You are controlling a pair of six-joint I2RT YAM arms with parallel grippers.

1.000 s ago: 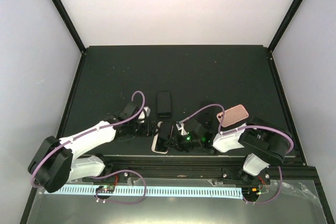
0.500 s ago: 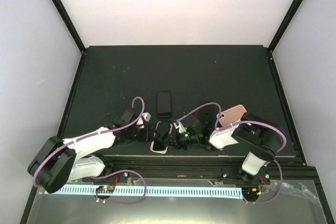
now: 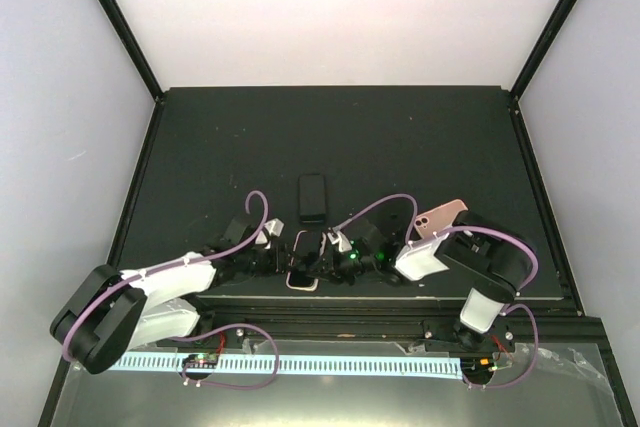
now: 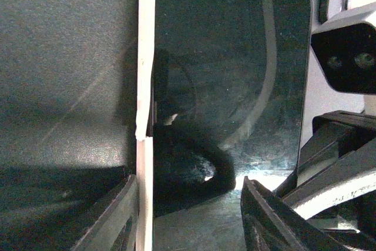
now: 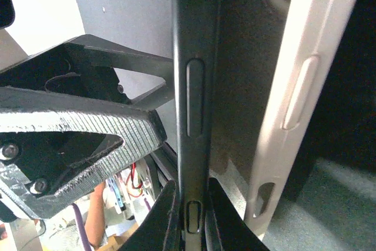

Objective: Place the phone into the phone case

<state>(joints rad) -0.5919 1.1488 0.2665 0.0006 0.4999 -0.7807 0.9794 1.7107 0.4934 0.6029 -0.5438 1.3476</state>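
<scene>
Top cam: fixed high, above and behind near edge of table (image 3: 220, 137). Looked down and forward, took in whole tabletop; far, wide. Left wrist cam: low over near edge, very close, looked across screen of phone (image 4: 235, 74), white case (image 4: 145, 57) rim at left. Right wrist cam: closer yet, looked edge-on along phone's side, case just beside it. All three views shared phone and case at middle of near edge.
</scene>
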